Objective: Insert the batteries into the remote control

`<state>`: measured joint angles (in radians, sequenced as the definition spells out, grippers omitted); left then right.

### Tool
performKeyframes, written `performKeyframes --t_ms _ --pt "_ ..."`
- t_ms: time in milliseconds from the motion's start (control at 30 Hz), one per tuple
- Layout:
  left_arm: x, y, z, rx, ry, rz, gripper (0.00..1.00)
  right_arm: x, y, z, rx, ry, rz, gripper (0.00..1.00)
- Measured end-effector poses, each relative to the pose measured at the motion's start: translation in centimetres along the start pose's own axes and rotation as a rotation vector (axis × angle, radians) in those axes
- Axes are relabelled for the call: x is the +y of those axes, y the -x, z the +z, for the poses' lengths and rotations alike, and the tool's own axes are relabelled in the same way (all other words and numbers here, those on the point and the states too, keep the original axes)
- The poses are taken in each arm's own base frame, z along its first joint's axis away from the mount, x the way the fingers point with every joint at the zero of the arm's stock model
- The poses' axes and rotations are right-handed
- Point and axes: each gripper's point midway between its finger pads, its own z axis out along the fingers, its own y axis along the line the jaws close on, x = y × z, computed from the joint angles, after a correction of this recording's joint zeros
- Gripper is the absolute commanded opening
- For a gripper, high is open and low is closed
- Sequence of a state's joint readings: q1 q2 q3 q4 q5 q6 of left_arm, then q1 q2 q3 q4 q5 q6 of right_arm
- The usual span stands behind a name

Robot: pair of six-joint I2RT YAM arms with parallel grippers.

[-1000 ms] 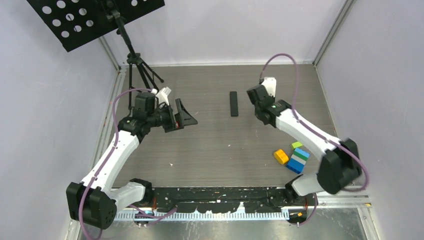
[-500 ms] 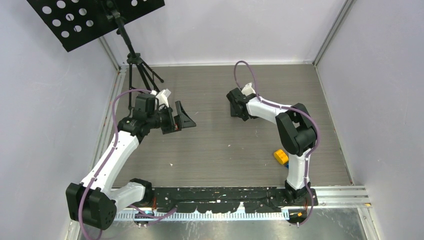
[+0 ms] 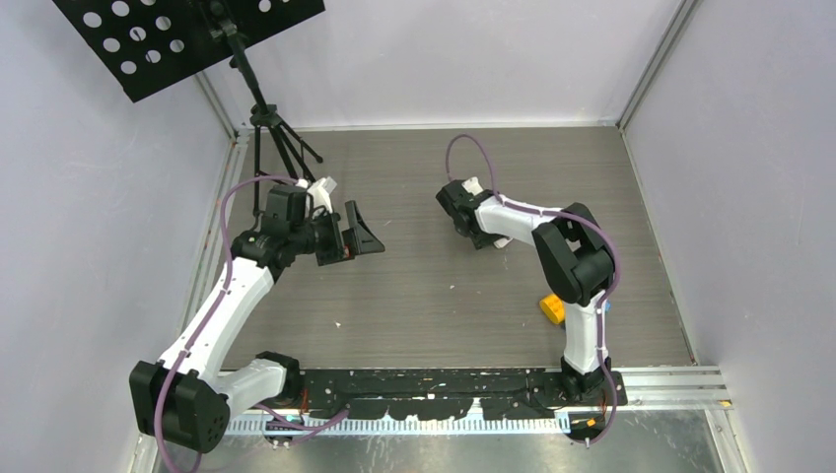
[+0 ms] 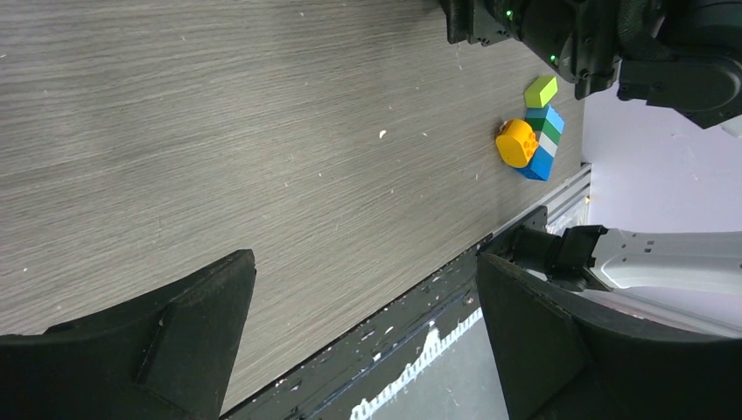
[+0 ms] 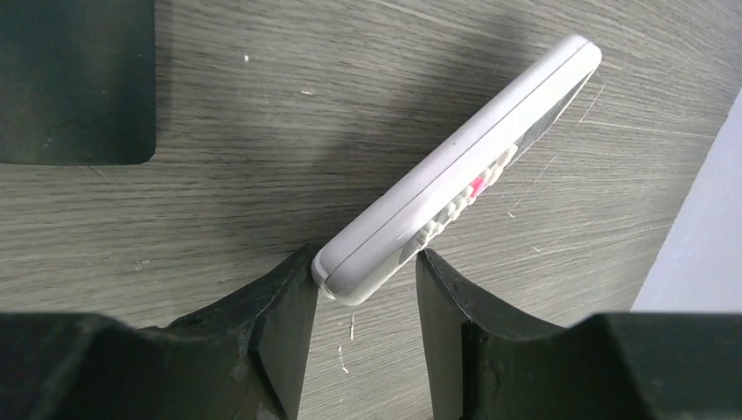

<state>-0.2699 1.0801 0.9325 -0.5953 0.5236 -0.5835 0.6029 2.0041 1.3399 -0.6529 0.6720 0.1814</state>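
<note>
- Lavender walls [image 3: 749, 148] box in a grey wood-grain counter [image 3: 414, 296]; arm bases sit along the bottom edge of the overhead view.
- Black perforated music stand [image 3: 177, 39] on a tripod, upper left of the overhead view.
- Left gripper [image 3: 363, 230] hangs left of centre in the overhead view. Its jaws are spread wide and hold nothing; its wrist view shows bare counter and the black front rail between the two fingers.
- Right arm is folded back on itself, with its wrist at centre frame in the overhead view, slightly above the middle.
- Right gripper [image 5: 363, 262] is opening around the near end of the remote control [image 5: 455, 166]. One finger is at the plain back, the other on the button side.
- Remote control is white, tipped up on its long edge, and slants toward the upper right of the right wrist view. Buttons, one of them red, face lower right. The arm mostly hides it from overhead.
- Black flat slab [image 5: 74, 79] lies on the counter at upper left of the right wrist view, apart from the remote.
- Toy blocks sit at upper right of the left wrist view: lime block [image 4: 541, 90], blue-green-white stack [image 4: 544, 140] and orange block [image 4: 516, 143] touching the stack.
</note>
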Motion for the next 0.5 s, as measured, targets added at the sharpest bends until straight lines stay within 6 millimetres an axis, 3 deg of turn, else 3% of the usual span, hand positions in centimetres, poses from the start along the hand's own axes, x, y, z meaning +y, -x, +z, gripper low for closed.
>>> performKeyframes --t_ms 267,367,500 --pt "0.1 -0.1 -0.7 -0.004 0.024 0.013 1.0 0.8 -0.7 -1.2 0.003 0.116 0.044 0.66" --pt "0.0 0.2 -1.7 -0.036 0.046 0.026 1.0 1.7 -1.9 -2.7 0.011 0.22 0.076 0.71" --pt "-0.2 0.7 -3.2 -0.088 0.078 0.047 1.0 1.3 -2.2 -5.7 -0.032 0.319 0.157 0.72"
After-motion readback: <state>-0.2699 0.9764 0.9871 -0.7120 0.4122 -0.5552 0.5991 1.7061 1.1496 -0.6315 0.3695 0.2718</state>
